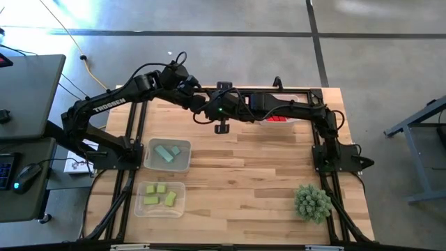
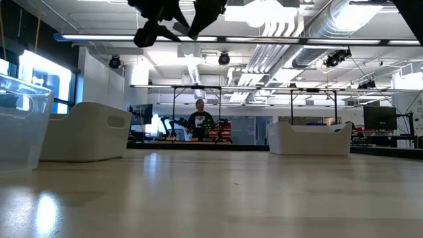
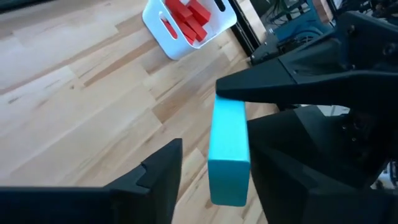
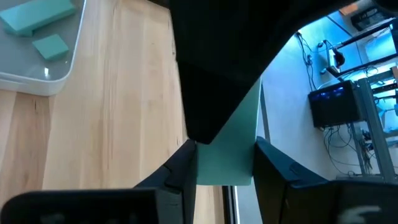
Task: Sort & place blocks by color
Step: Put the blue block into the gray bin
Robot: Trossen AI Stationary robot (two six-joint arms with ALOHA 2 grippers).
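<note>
Both arms met above the far middle of the table (image 1: pixel 279 167), a handover in mid-air. The right gripper (image 4: pixel 225 163) pinched one end of a teal bar (image 3: pixel 227 152), fingers pressed against its sides. The left gripper (image 3: pixel 214 162) sat around the bar's other end with jaws spread, a gap visible on one side; contact on the other side unclear. Red blocks (image 3: pixel 188 20) lay in a white bin (image 3: pixel 171 40) at the far right. Teal blocks (image 1: pixel 167 153) lay in an opaque tray (image 1: pixel 182 164) at left, yellow-green blocks (image 1: pixel 159 195) in a second tray (image 1: pixel 178 208) nearer. A spiky plant ball (image 1: pixel 312 202) sat near right.
</note>
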